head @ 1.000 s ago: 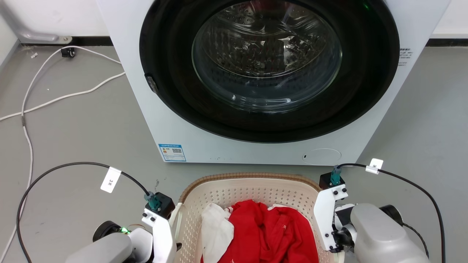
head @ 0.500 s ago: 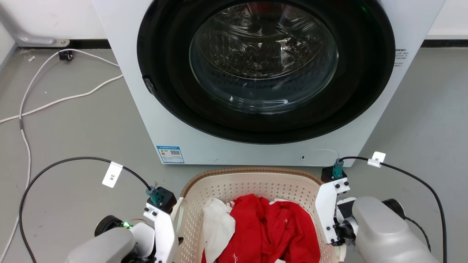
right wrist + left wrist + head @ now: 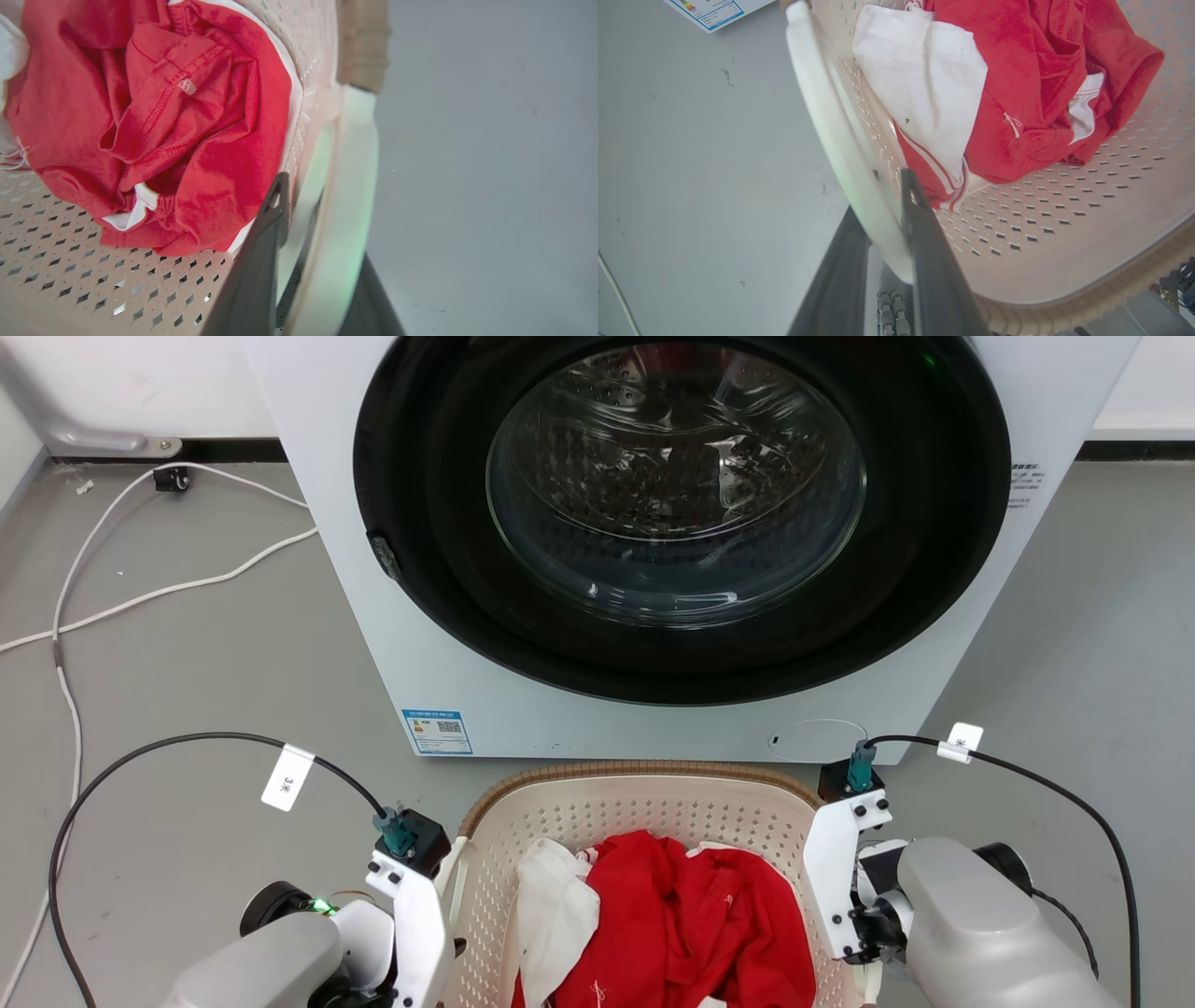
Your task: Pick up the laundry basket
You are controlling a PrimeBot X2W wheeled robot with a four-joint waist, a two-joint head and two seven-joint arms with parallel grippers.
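Note:
The laundry basket (image 3: 644,771), cream perforated plastic with a brown woven-look rim, sits low in the head view in front of the washing machine. It holds red clothes (image 3: 691,924) and a white garment (image 3: 555,915). My left gripper (image 3: 882,224) is shut on the basket's white left handle (image 3: 822,116), one finger inside the wall and one outside. My right gripper (image 3: 322,242) is shut on the white right handle (image 3: 355,177) the same way. In the head view both wrists flank the basket, and the fingers are hidden beneath them.
A white washing machine (image 3: 392,616) with a round glass door (image 3: 677,485), closed, stands just beyond the basket. White cables (image 3: 140,588) lie on the grey floor at the left. Black cables (image 3: 168,747) loop from both wrists. Bare floor lies on either side.
The basket and both grippers have risen a little against the washing machine. The head camera has shifted slightly. Both grips are unchanged.

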